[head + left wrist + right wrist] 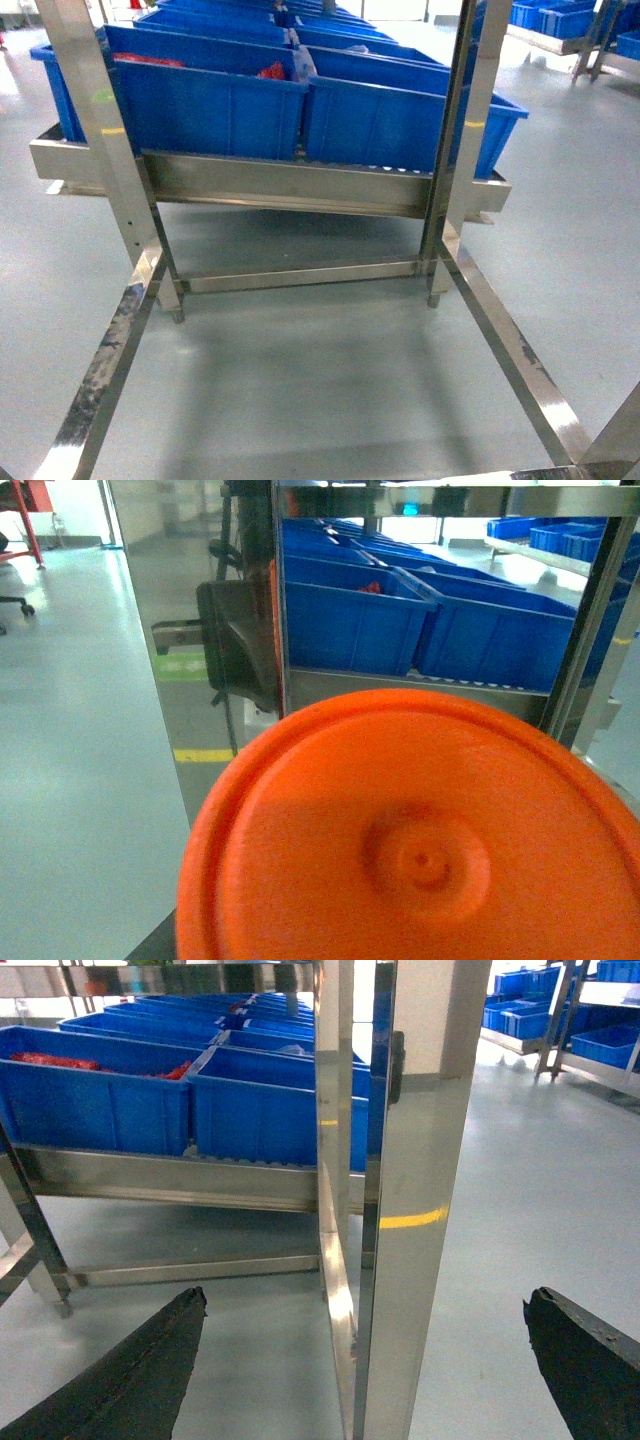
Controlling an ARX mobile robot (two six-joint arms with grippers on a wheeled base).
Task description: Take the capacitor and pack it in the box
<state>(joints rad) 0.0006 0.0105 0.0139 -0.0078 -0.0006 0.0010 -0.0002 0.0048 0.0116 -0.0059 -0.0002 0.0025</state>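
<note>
A big orange round disc (420, 840) with a dimple at its centre fills the lower part of the left wrist view, very close to the camera. It hides the left gripper's fingers, and I cannot tell whether it is the capacitor. The right gripper (365, 1360) is open: its two black fingertips (150, 1360) stand far apart with nothing between them, above the grey floor and facing a steel post (410, 1210). The box is out of view. Neither gripper shows in the head view.
Blue plastic crates (210, 100) stand in rows on a low steel rack (280, 185), some holding red parts (272, 72). Steel frame legs (110, 350) run toward me on both sides over grey floor. More blue crates (520, 985) sit on shelves at the far right.
</note>
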